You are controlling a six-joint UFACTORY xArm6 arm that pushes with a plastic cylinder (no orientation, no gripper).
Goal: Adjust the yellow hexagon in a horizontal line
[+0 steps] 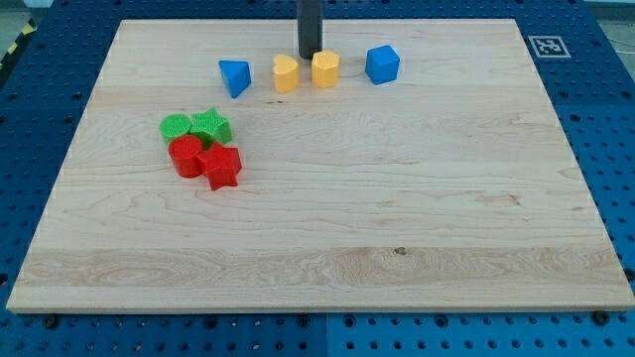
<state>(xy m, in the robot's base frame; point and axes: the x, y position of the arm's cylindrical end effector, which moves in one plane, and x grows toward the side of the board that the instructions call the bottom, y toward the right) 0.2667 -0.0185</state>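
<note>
The yellow hexagon (325, 69) stands near the view's top middle of the wooden board. A second yellow block, heart-like in shape (286, 74), stands just to its left. A blue triangular block (235, 77) is further left and a blue cube-like block (382, 64) is to the hexagon's right; the four form a rough row. My tip (310, 56) is just above and left of the hexagon, behind the gap between the two yellow blocks, close to the hexagon's top edge.
A cluster sits at the view's left middle: a green round block (176, 126), a green star (211, 126), a red round block (186, 156) and a red star (221, 167), touching one another. The board's top edge (317, 20) runs close behind the row.
</note>
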